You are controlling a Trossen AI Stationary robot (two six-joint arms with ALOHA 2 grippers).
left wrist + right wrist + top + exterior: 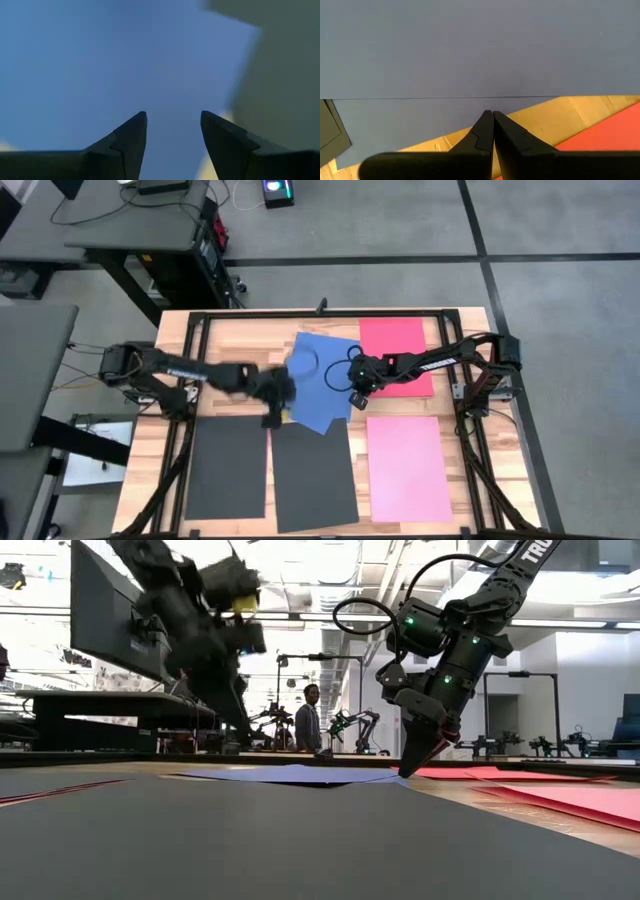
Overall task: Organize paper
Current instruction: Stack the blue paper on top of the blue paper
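From above we see the wooden table (pixel 240 340) carrying the paper: two dark grey sheets (pixel 228 467) lying side by side at the near edge, a pink sheet (pixel 408 468) to their right, a red sheet (pixel 397 345) at the far side, and a blue sheet (pixel 318 380) lying askew in the middle, one corner overlapping the right-hand grey sheet. The left pincer (pixel 272 412) sits at the blue sheet's left edge, blurred in this view, and here we cannot judge its fingers; its own wrist camera settles it, showing the two dark fingers (pixel 129 140) spread apart with blue paper filling the gap behind them and nothing between them. The right pincer (pixel 357 392) stands at the blue sheet's right edge, beside the red sheet. Its wrist view shows the fingers (pixel 482 131) pressed together, tips at the straight edge of the blue sheet, with bare wood and a wedge of red just beyond (whether the tips trap any paper we cannot tell). The low view adds what the others lack: the blue sheet (pixel 290 774) lies slightly humped above the table, the right pincer (pixel 418 758) points down to its edge, and a person (pixel 309 720) stands far off in the room behind.
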